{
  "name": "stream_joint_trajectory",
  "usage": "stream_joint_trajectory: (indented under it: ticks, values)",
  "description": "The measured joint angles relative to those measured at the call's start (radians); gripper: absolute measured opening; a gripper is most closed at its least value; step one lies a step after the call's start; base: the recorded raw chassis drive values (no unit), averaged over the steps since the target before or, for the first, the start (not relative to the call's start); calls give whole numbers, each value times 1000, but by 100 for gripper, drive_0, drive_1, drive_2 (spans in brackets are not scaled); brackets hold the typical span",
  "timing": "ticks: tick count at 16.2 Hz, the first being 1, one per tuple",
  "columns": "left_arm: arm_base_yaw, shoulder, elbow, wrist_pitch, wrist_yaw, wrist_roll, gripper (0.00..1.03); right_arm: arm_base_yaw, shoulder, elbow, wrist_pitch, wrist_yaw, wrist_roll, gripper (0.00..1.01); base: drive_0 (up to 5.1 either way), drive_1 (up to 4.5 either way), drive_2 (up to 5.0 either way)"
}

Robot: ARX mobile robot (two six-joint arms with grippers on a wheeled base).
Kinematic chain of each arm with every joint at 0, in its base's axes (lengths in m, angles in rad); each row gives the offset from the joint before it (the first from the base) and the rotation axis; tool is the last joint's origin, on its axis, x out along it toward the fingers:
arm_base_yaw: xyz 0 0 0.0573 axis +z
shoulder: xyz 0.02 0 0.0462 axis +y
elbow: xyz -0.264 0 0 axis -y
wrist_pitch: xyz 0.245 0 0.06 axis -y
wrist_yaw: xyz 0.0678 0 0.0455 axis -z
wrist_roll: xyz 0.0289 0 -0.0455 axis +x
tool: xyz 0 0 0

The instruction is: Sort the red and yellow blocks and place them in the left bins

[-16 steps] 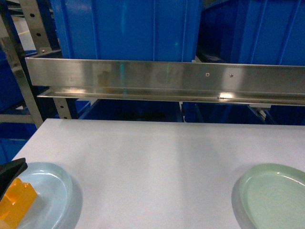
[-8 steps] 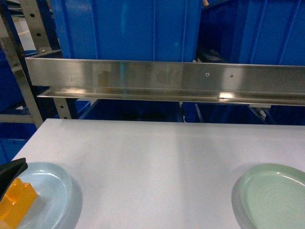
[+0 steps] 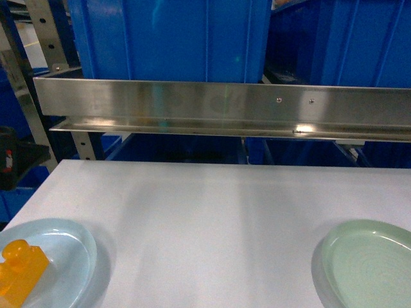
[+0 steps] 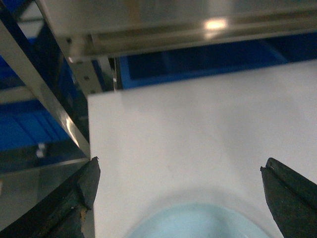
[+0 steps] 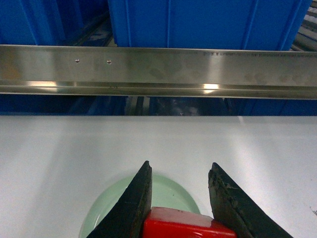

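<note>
- The left gripper (image 4: pixel 181 191) has lifted off the yellow block (image 3: pixel 19 273); its fingers are wide apart over the blue plate (image 4: pixel 198 223).
- The right gripper (image 5: pixel 181 191) squeezes the red block (image 5: pixel 185 224) between its fingers, above the green plate (image 5: pixel 166 191).

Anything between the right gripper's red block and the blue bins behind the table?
Yes: the steel rail runs across in front of the blue bins, above the table's far edge. The red block sits between the right gripper fingers.

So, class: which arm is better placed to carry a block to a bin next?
Right. Its hand already grips the red block over the green plate; the left hand is open, the yellow block still on its plate.
</note>
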Motion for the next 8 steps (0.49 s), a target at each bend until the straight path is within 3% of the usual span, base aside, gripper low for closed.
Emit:
stream_joint_trajectory:
  ticks: [2, 6, 8]
  values:
    - [-21, 39, -8, -52, -27, -3, 98, 0, 0, 0, 0, 0, 0, 28, 0, 0, 0]
    - [-71, -9, -69, -65, -87, -1, 98, 0, 0, 1, 0, 0, 0, 28, 0, 0, 0]
    - [-72, 35, -105, -52, -121, -3, 98, 0, 0, 1, 0, 0, 0, 28, 0, 0, 0]
